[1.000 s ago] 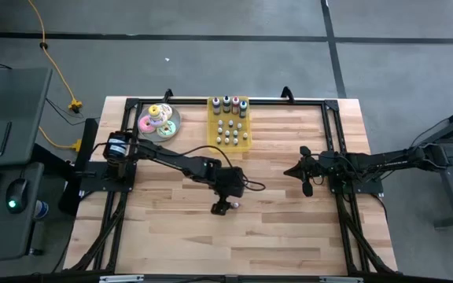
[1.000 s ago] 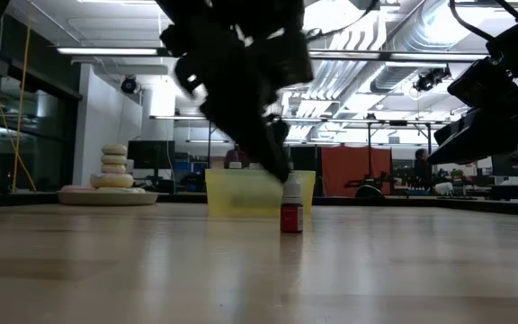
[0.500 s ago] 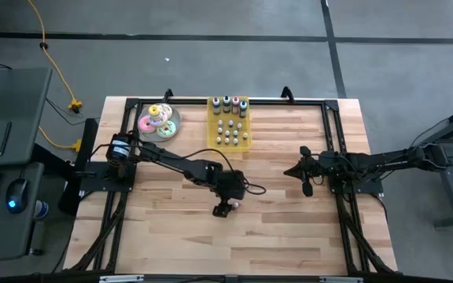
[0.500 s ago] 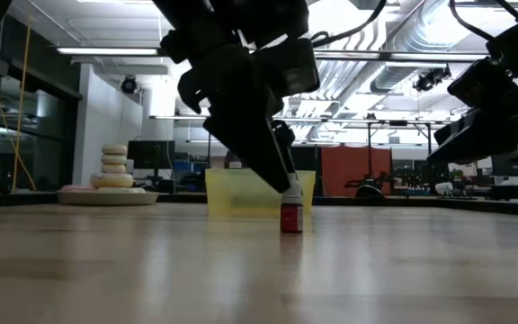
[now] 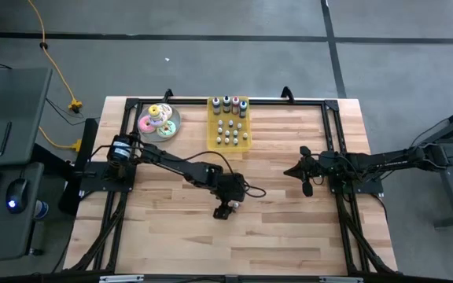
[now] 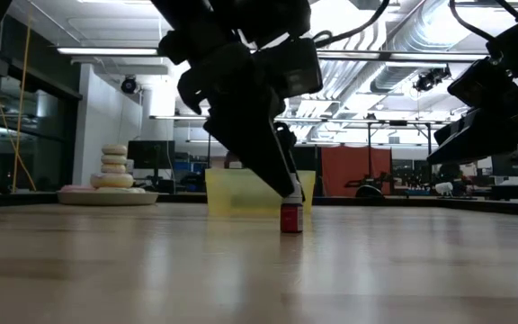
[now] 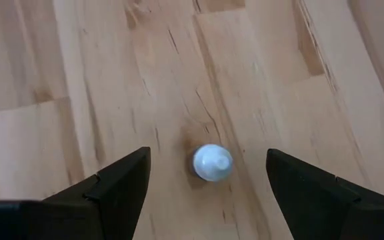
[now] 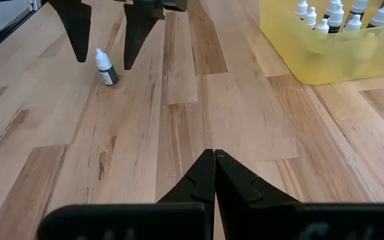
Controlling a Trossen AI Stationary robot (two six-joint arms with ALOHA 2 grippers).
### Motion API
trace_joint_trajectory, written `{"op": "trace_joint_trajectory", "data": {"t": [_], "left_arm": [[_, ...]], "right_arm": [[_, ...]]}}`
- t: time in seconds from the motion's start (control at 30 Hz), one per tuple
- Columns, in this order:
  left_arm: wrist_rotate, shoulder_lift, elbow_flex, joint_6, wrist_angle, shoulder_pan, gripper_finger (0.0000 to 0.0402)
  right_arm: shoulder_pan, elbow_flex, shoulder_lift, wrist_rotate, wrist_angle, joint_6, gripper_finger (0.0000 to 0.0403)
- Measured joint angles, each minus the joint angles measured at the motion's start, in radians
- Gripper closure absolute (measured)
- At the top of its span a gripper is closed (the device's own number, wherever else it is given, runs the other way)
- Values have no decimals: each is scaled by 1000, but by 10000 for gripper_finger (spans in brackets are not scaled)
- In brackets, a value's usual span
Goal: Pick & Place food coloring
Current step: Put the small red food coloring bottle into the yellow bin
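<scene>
the left end effector (image 7: 205,183) hangs straight over a lone bottle (image 7: 213,163) that stands upright on the bare surface (image 7: 112,80), its fingers spread wide with the white cap showing between them, nearer one finger than the other. the bottle's long axis runs vertically, in line with the end effector's approach, so i judge the coming move is a plain descent and squeeze, perhaps after a slight centring. the right end effector (image 8: 213,159) sits well apart to the side, fingers pressed together, so the left arm is plainly nearer.
</scene>
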Motion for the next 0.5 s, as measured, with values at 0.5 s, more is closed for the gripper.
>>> {"op": "trace_joint_trajectory", "data": {"t": [0.5], "left_arm": [[-30,0,0,-8,-1,-6,176]], "right_arm": [[0,0,0,0,0,0,402]]}}
